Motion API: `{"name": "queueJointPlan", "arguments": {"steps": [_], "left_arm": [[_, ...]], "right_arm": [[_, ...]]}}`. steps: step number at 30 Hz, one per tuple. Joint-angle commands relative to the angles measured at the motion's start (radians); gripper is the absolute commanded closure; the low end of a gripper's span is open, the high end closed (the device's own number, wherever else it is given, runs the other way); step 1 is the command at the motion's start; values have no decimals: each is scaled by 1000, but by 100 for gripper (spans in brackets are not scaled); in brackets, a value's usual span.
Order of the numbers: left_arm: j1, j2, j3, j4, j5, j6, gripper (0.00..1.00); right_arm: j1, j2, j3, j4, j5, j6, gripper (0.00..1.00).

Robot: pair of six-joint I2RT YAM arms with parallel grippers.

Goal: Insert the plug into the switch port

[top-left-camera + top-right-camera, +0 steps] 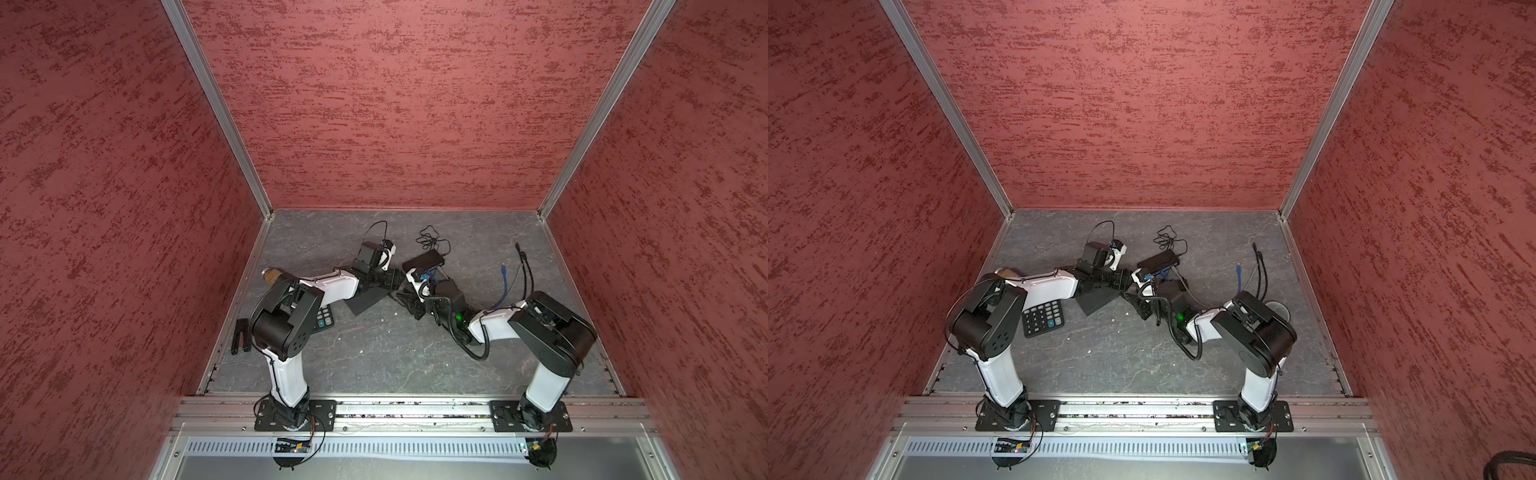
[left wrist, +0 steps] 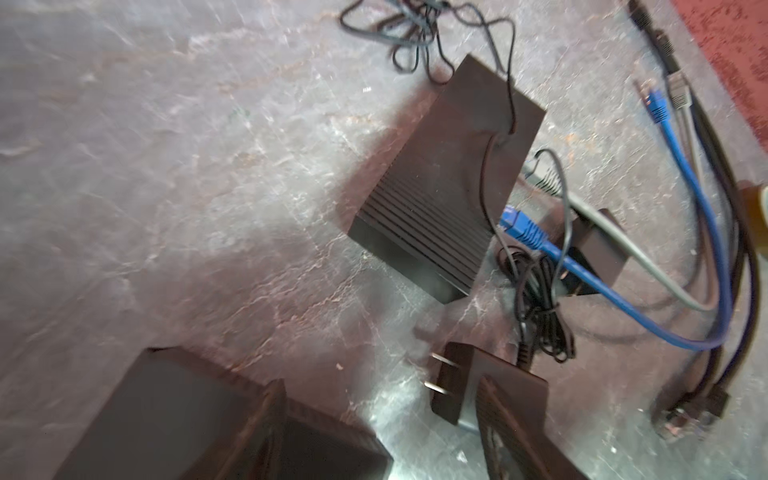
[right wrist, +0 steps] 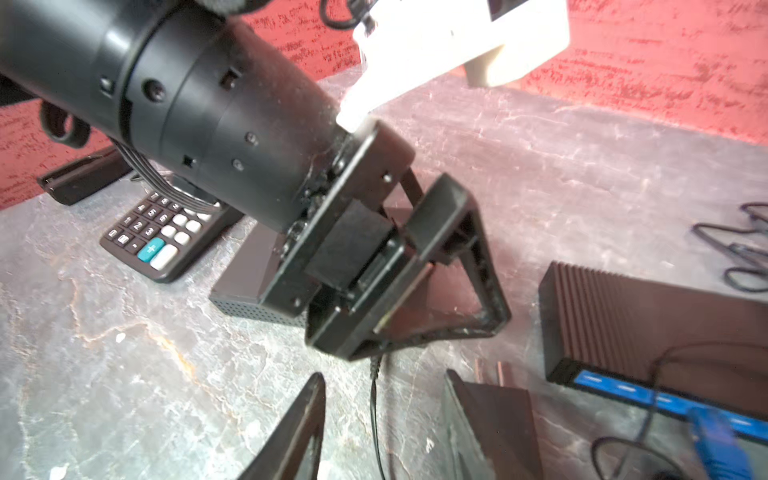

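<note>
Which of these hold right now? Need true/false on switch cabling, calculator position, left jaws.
1. A blue plug sits in the black switch. True.
2. The calculator lies on the right arm's side. False: it lies on the left arm's side, close to that arm.
3. The left gripper has its jaws shut tight. False: they stand well apart.
4. A second blue plug lies loose on the table, apart from the switch. True.
</note>
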Motion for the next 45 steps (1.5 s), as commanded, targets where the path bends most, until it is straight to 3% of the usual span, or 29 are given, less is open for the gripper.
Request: {"name": "queueJointPlan", "arguments": {"steps": [1, 13, 18, 27, 38, 45], "left_arm": [[11, -65, -18, -17, 13, -11, 27], [78, -228, -142, -25, -37, -47, 26], [134, -272, -204, -47, -56, -76, 25], [215, -274, -255, -51, -41, -71, 25], [237, -197, -250, -20, -23, -52, 25], [238, -172, -210, -55, -87, -87, 25]], "right_arm": [[-2, -62, -4, -78, 48, 4, 53], [-8, -215, 32, -279, 217, 184, 52], [-11, -251, 69, -397, 244, 186, 50], [-11, -190, 191, -621, 124, 216, 48], [-7, -118, 211, -584, 14, 297, 48], [-6, -91, 236, -570, -7, 327, 48]]}}
